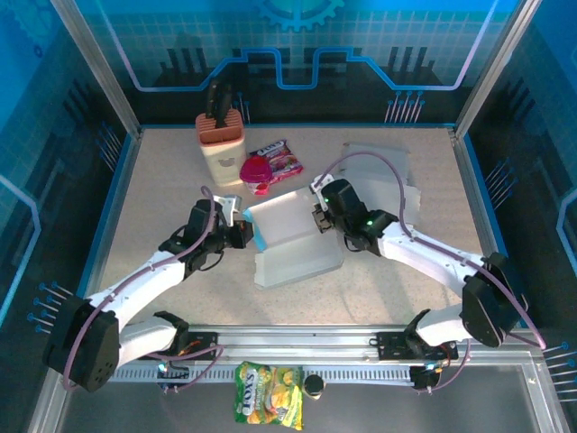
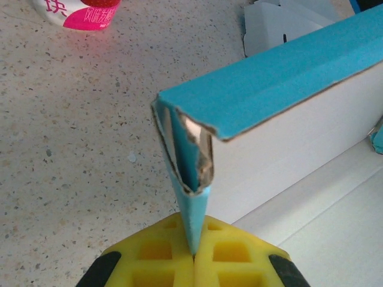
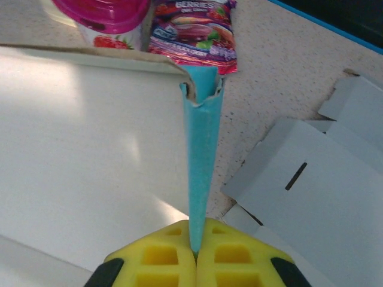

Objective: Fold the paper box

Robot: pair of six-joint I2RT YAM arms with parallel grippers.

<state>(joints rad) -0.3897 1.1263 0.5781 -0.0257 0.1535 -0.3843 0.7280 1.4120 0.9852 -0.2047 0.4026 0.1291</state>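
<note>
Left wrist: gripper (image 2: 194, 256) on paper box (image 2: 287, 140)

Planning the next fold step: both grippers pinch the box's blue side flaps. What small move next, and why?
Probably press both flaps gently inward against the upright wall: the left gripper and right gripper are shut on flaps of the paper box, whose corners gape.

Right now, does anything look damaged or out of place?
The paper box has ragged, crumpled corners where the left gripper and right gripper pinch its blue flaps. A snack bag lies past the front rail.
</note>
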